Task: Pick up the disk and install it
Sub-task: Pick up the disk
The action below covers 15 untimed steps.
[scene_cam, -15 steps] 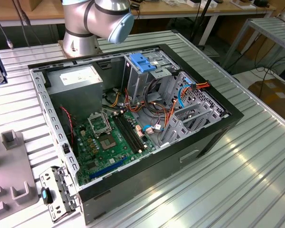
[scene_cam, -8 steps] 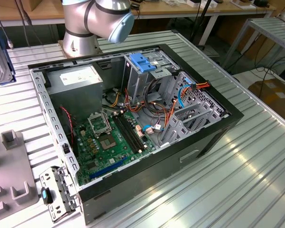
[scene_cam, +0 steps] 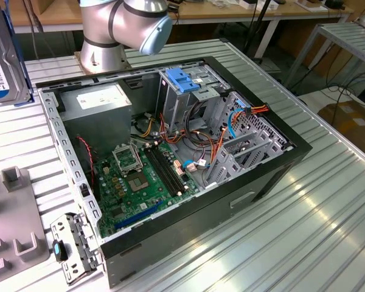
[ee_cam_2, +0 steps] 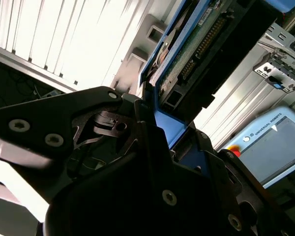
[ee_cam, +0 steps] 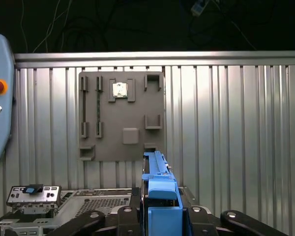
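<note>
Above the ribbed worktop [ee_cam: 236, 123], near the grey fixture plate [ee_cam: 120, 118], the tool [ee_cam: 160, 219] is pinching the disk [ee_cam: 157, 179] by its blue side rails, holding it on edge, presumably to keep it clear of the open computer case [scene_cam: 255, 188].

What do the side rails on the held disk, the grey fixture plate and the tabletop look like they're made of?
The rails on the disk: likely moulded plastic, uniform matte blue. The fixture plate: probably plastic too, flat dull grey, no glare. The tabletop: metal, likely aluminium, ribbed and brightly reflective.
</note>
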Each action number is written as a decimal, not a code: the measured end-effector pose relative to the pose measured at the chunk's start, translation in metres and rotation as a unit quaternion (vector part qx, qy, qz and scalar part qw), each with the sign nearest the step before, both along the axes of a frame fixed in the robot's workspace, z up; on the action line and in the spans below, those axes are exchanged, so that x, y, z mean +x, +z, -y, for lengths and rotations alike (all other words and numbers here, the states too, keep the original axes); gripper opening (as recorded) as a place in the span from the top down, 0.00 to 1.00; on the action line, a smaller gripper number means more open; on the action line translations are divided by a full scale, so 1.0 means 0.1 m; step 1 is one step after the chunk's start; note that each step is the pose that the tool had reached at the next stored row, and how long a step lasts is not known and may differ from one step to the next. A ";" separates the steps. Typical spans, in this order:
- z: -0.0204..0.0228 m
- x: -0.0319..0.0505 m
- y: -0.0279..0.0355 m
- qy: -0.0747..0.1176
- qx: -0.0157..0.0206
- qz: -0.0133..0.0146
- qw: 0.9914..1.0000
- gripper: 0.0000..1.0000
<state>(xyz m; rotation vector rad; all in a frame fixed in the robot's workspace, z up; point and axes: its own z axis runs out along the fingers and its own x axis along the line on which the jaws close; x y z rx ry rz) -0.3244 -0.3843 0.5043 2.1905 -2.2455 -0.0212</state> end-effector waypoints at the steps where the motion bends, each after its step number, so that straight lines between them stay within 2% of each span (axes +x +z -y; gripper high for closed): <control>1: 0.000 0.018 0.000 0.000 0.000 0.000 1.000 0.63; 5: 0.000 0.097 -0.002 0.000 0.000 0.000 1.000 0.63; 11: 0.000 0.265 -0.002 0.000 0.000 0.000 1.000 0.63; 15: 0.000 0.304 -0.003 0.000 0.000 0.000 1.000 0.63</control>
